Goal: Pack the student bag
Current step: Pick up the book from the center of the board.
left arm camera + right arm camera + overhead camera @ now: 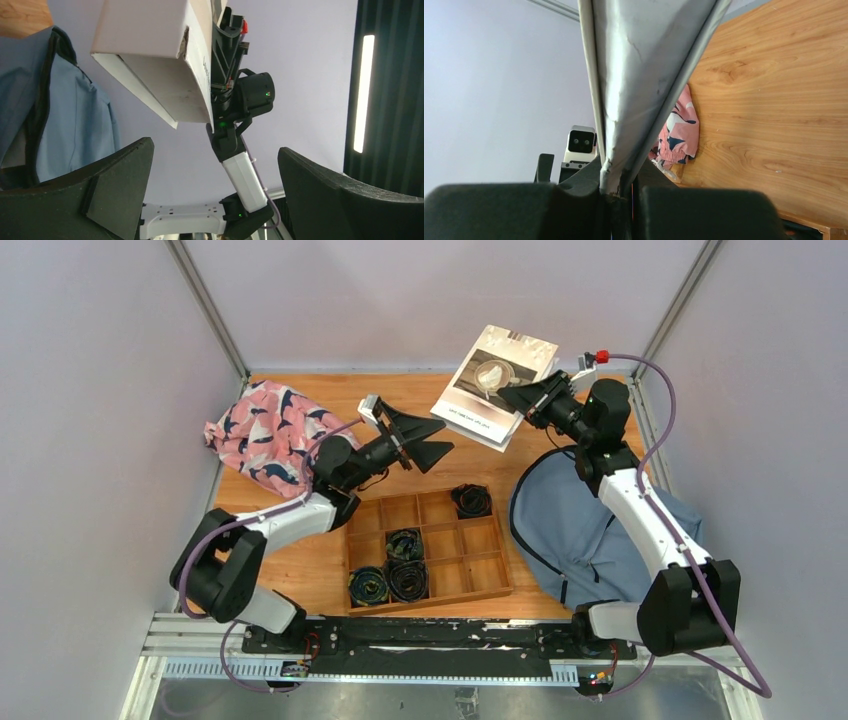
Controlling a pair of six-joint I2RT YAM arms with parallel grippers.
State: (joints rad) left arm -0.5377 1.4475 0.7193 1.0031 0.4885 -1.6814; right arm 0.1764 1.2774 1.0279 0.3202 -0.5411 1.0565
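the right end effector is clamped on one edge of a thick book, holding it up off the desk at the far side; in the right wrist view the fingers pinch a thin edge of the book, which fans out away from them. the left end effector hangs with its jaws wide apart and nothing between them, facing the book from across the desk. the student bag lies flat on the desk below and to the near side of the right end effector, partly under that arm, and just to the right of the wooden tray. the pink cloth sits beyond the left end effector, on its left. the bag looks soft and limp, so it will likely sag and fold shut rather than keep its mouth open; the dark zipper trim along its left edge seems the firmest place to grip, and lifting there should hold an opening. the book looks heavy for a one-edge pinch and could droop or slip, so it wants a slow, low carry into the bag.
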